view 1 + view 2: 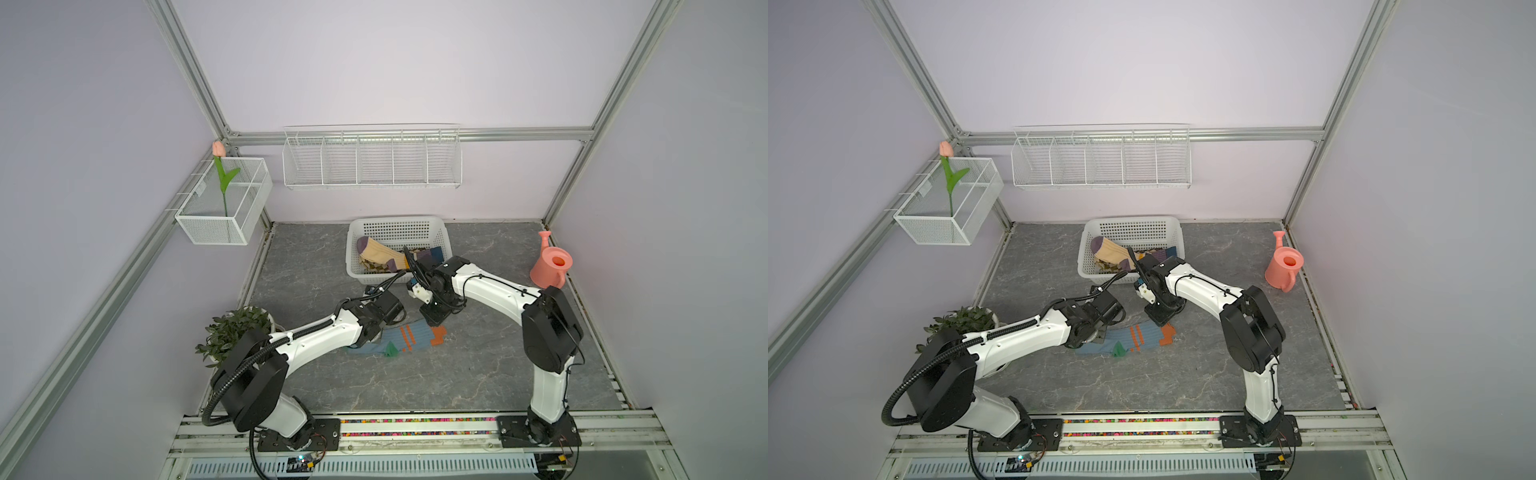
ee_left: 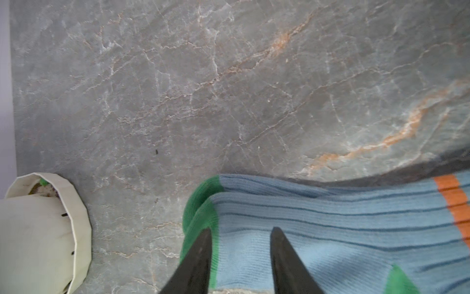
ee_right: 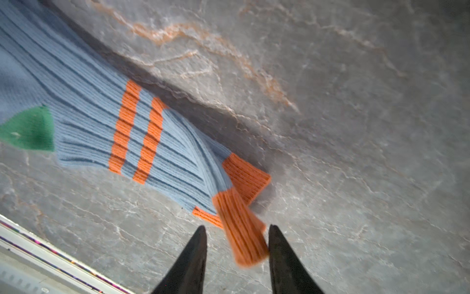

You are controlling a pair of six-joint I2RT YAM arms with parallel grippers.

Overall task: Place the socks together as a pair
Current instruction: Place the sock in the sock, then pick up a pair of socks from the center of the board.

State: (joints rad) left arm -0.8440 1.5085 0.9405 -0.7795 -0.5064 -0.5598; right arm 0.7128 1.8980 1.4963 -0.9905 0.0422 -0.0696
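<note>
Socks (image 1: 405, 338) of ribbed blue-grey knit lie stacked flat on the marbled table (image 1: 457, 374) in both top views, their long axis running from the left arm's wrist to the right arm's, one arm at each end. The left wrist view shows the left gripper (image 2: 243, 229) part-open, holding nothing, above the green toes (image 2: 201, 203). The right wrist view shows the right gripper (image 3: 237, 226) part-open too, the soft orange cuff (image 3: 241, 236) slack between its fingers, apparently unpinched.
</note>
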